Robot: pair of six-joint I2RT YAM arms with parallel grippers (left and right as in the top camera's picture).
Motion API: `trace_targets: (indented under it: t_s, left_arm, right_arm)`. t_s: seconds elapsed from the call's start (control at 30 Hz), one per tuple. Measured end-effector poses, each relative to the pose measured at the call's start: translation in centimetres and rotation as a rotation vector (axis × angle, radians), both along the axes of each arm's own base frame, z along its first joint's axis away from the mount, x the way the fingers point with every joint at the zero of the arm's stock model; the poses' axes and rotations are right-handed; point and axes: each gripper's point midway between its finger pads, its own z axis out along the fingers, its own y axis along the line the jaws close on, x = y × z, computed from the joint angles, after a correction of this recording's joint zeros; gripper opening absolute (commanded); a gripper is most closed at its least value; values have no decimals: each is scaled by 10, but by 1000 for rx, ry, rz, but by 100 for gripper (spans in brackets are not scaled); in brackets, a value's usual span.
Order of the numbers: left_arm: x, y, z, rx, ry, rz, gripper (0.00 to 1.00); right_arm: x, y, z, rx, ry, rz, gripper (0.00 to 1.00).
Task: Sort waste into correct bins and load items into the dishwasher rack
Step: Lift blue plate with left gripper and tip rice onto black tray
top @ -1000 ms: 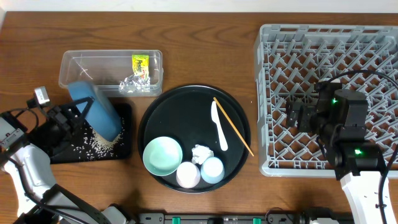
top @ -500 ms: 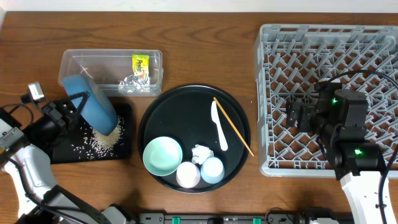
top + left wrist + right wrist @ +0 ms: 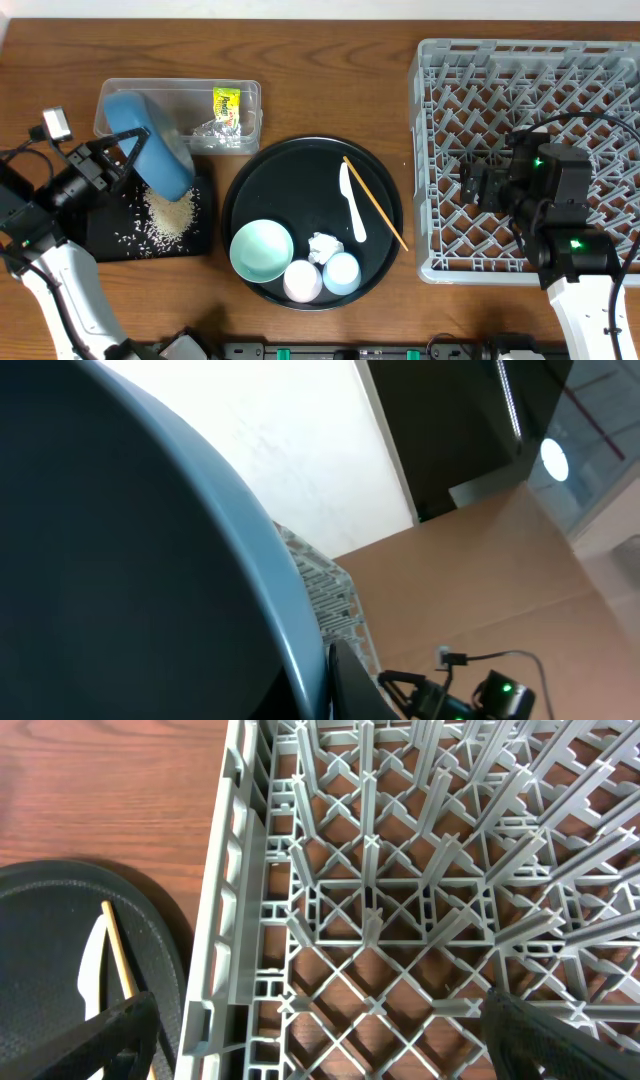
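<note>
While the rice point(image 3: 168, 212) lies heaped on the black tray point(image 3: 203, 240), the blue bowl point(image 3: 150, 143) hangs above it on edge, steeply tilted. Its long outline runs from the tub point(image 3: 180, 88) at the back down toward the heap. The left jaws pinch the bowl's rim on the side facing the left arm point(image 3: 40, 215). In the left wrist view the bowl point(image 3: 150, 560) fills most of the left half. Whether any grains remain inside, I cannot tell.

The tipping looks about done, so the bowl's next place is probably the rack point(image 3: 600, 60). That lies far to the right of the left jaws, across the whole table, with the round tray point(image 3: 300, 190) between. The right arm point(image 3: 560, 190) is much the nearer: it hangs over the rack's left part, its jaws spread wide and holding nothing. A long reach by the left arm, or a handover near the middle, seems needed. The tilted bowl would have to slot upright between the pegs.

The packet point(image 3: 226, 105) and wrapper point(image 3: 205, 135) already lie in the tub. On the round tray wait the mint bowl point(image 3: 262, 250), two cups point(image 3: 303, 281), the tissue point(image 3: 323, 246), the knife point(image 3: 351, 205) and chopsticks point(image 3: 375, 203). The chopsticks slant toward the rack and lie closer to the right arm.
</note>
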Motion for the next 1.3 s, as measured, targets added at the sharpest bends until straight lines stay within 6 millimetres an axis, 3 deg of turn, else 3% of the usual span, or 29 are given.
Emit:
trace_targets:
  t_s: [0.27, 0.37, 0.5, 0.6, 0.87, 1.0, 1.17, 1.3]
  left_arm:
    - [3, 3, -11, -34, 52, 27, 6]
    - [6, 9, -33, -52, 131, 99, 6]
    - [4, 18, -78, -88, 328, 226, 6]
    - [3, 21, -89, -43, 342, 249, 6]
    - [0, 8, -70, 46, 156, 127, 6]
    - [1, 1, -51, 83, 37, 67, 6]
    - [4, -17, -16, 144, -123, -16, 6]
    - [3, -46, 22, 197, -254, -88, 6]
  right_arm:
    - [0, 0, 0, 0, 0, 0, 99]
    - [0, 0, 0, -1, 0, 0, 99]
    - [0, 0, 0, 0, 0, 0, 99]
    - [0, 0, 0, 0, 0, 0, 99]
    - [0, -1, 0, -5, 0, -5, 99]
    - [0, -2, 0, -8, 0, -9, 99]
    - [0, -3, 0, -11, -2, -11, 99]
    - [1, -3, 1, -14, -6, -14, 99]
